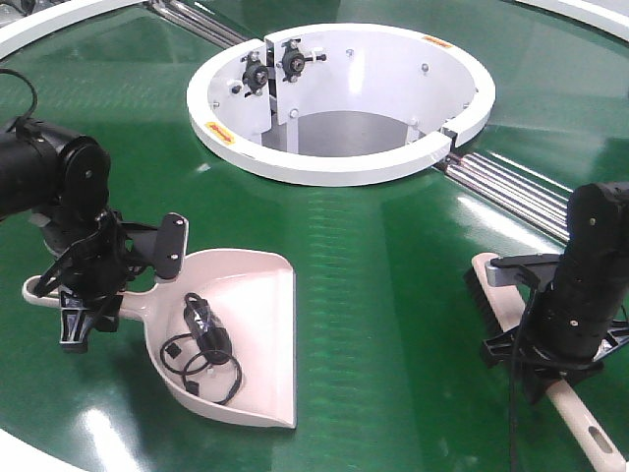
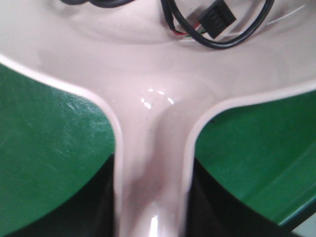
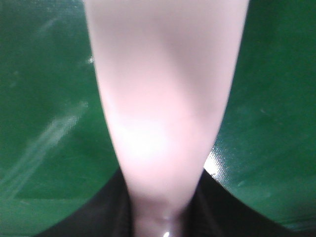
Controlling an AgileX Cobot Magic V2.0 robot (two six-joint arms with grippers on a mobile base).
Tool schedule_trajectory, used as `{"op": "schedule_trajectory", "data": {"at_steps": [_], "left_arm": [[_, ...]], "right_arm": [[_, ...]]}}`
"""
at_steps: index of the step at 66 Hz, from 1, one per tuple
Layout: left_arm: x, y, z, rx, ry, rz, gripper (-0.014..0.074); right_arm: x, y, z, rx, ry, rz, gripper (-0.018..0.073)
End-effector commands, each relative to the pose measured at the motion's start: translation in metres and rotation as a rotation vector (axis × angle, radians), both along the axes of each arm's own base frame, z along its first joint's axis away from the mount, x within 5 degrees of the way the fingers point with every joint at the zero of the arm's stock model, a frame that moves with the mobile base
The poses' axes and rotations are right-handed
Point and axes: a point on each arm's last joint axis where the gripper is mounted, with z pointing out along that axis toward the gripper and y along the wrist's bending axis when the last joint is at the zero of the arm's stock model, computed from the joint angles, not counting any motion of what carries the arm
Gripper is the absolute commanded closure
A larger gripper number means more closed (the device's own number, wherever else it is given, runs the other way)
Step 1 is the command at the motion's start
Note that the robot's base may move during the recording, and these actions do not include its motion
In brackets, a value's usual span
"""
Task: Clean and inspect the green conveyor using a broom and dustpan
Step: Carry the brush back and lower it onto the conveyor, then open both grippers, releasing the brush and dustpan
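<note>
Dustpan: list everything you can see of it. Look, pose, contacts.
The pale beige-pink plastic dustpan is a glossy scoop with a wide flat mouth, a raised curved back and a straight handle with a slot hole at its end. It sits on the glossy dark green conveyor belt, mouth to the right in the front view, handle to the left. A coiled black cable with a small connector lies inside it. The left end effector is closed on the handle, dark fingers on both sides.

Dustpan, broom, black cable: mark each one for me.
dustpan point(image 1: 263, 313), front view, bare floor of the scoop.
broom point(image 1: 582, 421), front view, handle near its slotted end.
black cable point(image 1: 203, 323), front view, thick black body inside the scoop.
</note>
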Motion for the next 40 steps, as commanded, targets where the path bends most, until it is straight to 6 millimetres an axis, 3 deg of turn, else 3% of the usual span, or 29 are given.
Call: {"op": "schedule_trajectory", "data": {"at_steps": [1,40], "left_arm": [[0.0012,-0.0013,0.0222,-0.028,-0.089,0.009,0.0603],[0.0003,-0.0009,0.022,-0.024,-0.079,0.014,0.0567]], "right_arm": [[0.0016,-0.0023,0.0111,-0.001,-0.037,0.005,0.0476],[0.0027,-0.0022,0.011,0.0,-0.05,0.005,0.0267]]}}
